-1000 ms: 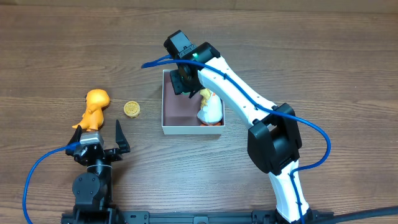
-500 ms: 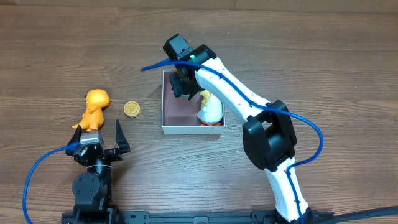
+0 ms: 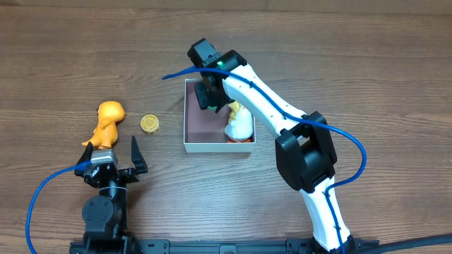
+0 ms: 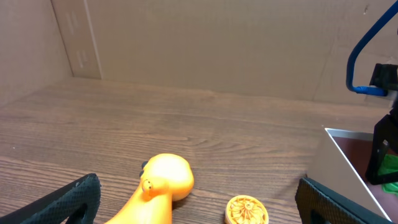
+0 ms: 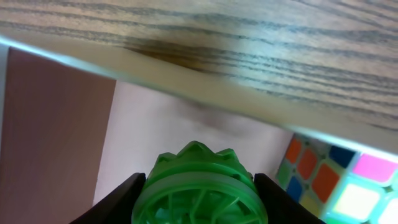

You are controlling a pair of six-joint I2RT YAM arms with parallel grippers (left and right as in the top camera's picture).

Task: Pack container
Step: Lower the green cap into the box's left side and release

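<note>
Jaws, green toy [image 5: 199, 186] further inside container [image 3: 212, 148]

Robot lab bench, wood-grain table [image 3: 367, 63], cardboard screens [image 4: 217, 43] (plain brown)

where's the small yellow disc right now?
Overhead view: the yellow disc lies outside the container, to its left, between it and the orange toy, touching neither.
</note>
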